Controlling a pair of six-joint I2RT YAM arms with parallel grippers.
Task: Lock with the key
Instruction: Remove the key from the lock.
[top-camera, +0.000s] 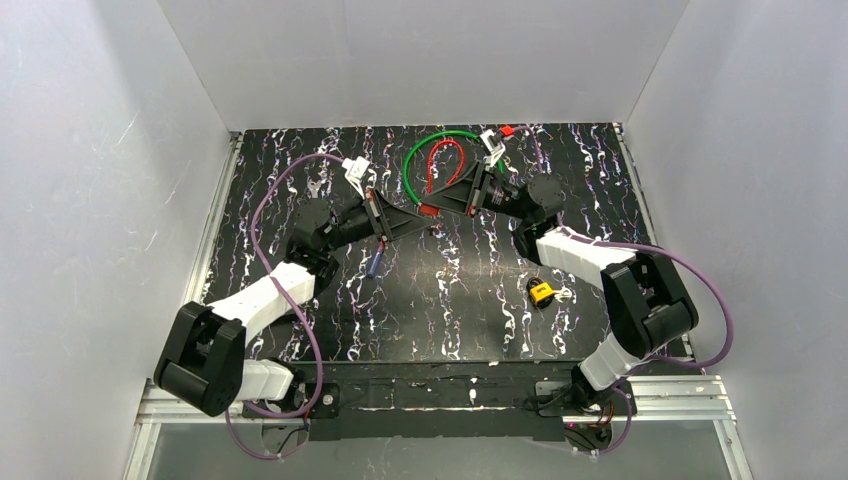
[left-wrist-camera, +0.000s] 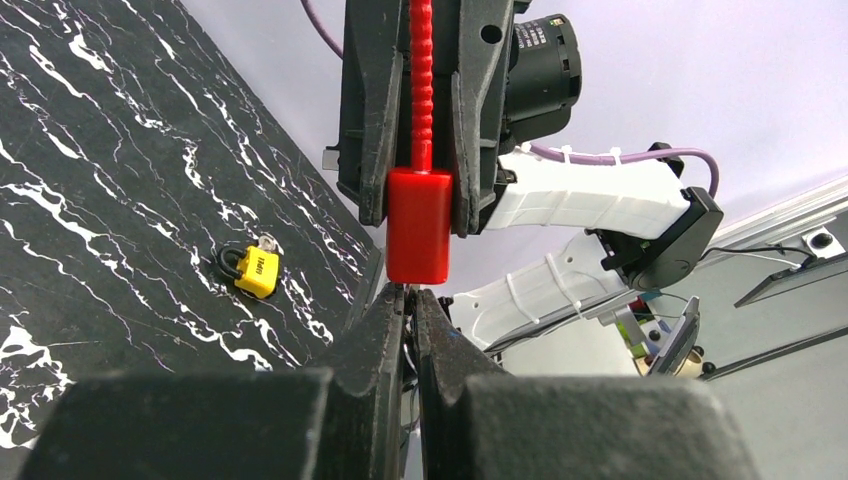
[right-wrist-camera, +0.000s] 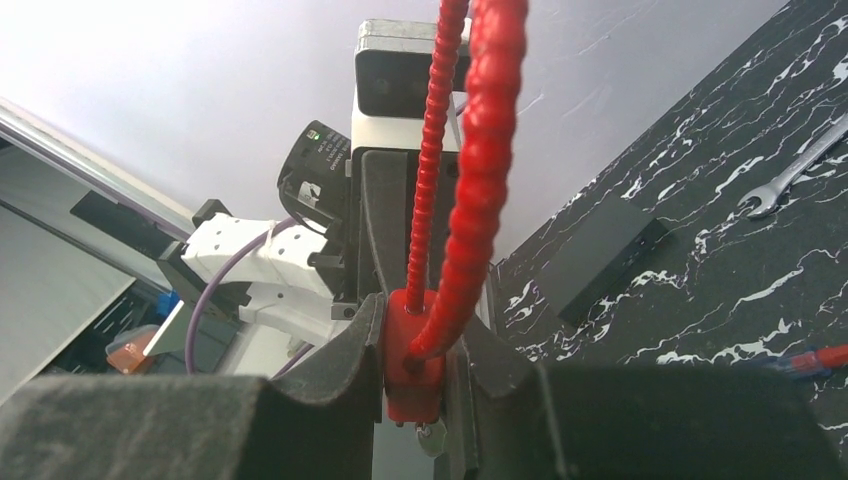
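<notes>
1. another lock, the yellow one, not the one being worked, lies flat on the table (top-camera: 420, 330), at about 4 o'clock from the table's middle and close to the right arm's forearm. no gripper touches it.
2. the key (top-camera: 563, 294) sits at the underside of the red lock's block, by the left gripper's tips. it is too small to tell whether it is seated in the keyhole.
3. well apart, at the yellow lock's 10 o'clock, both grippers meet above the far middle of the table. the right gripper (left-wrist-camera: 419, 200) is clamped on the block end of the red loop-shaped lock (left-wrist-camera: 418, 245), which is held off the table.
4. the left gripper (left-wrist-camera: 409, 300) is clenched tip to tip right under that block. i cannot tell whether anything thin is pinched there.
5. judgement: the locking step is under way, since both arms are busy with the red lock.
6. the next move calls for finishing with the key in the red lock. then the left gripper would back off while the right keeps holding the lock.
</notes>
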